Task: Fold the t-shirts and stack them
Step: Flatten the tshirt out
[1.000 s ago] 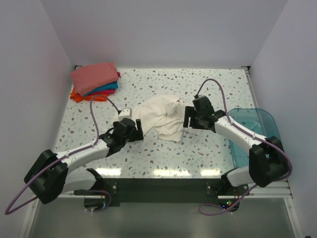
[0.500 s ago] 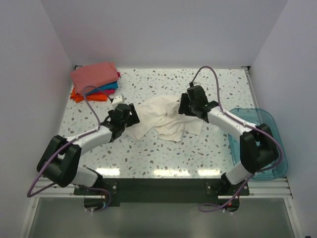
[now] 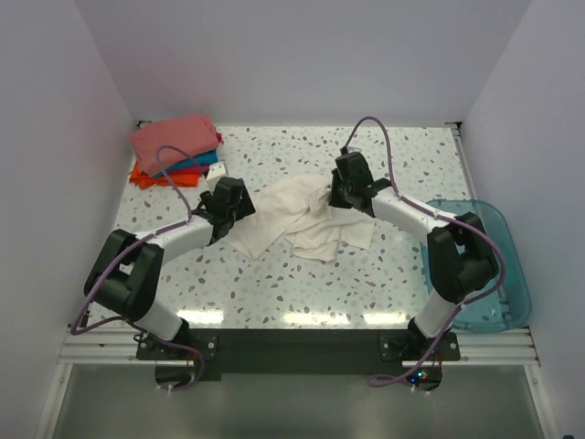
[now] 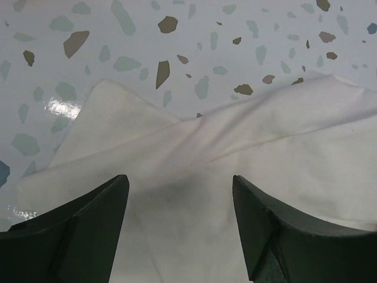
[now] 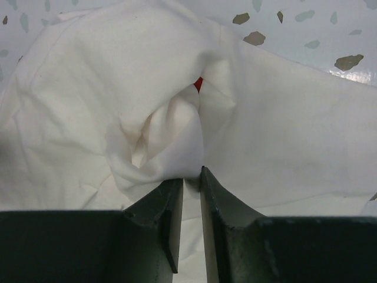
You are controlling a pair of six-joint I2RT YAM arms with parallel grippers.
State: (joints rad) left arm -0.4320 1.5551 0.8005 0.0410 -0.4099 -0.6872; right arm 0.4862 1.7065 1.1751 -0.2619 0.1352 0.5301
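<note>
A crumpled white t-shirt [image 3: 297, 219] lies mid-table, a sliver of its red print [image 5: 198, 84] showing in a fold. My left gripper [image 3: 228, 198] hovers over the shirt's left edge, open, with flat white cloth [image 4: 235, 147] beneath and between its fingers [image 4: 100, 218]. On the shirt's upper right part, my right gripper [image 3: 342, 187] is shut, its narrow jaws pinching a raised fold of white cloth [image 5: 159, 135]. In the right wrist view, that gripper [image 5: 191, 177] has cloth bunched just ahead of it. Folded salmon-pink, teal and orange t-shirts [image 3: 175, 146] are stacked at the far left corner.
A translucent teal plastic bin [image 3: 484, 274] sits at the table's right edge beside the right arm. White walls close in the left, back and right sides. Speckled tabletop [image 3: 302, 283] shows in front of the shirt.
Both arms reached farther onto the shirt. The right gripper's jaws closed from wide to a pinch on a fold. The left gripper moved up to the shirt's left edge, still open.
</note>
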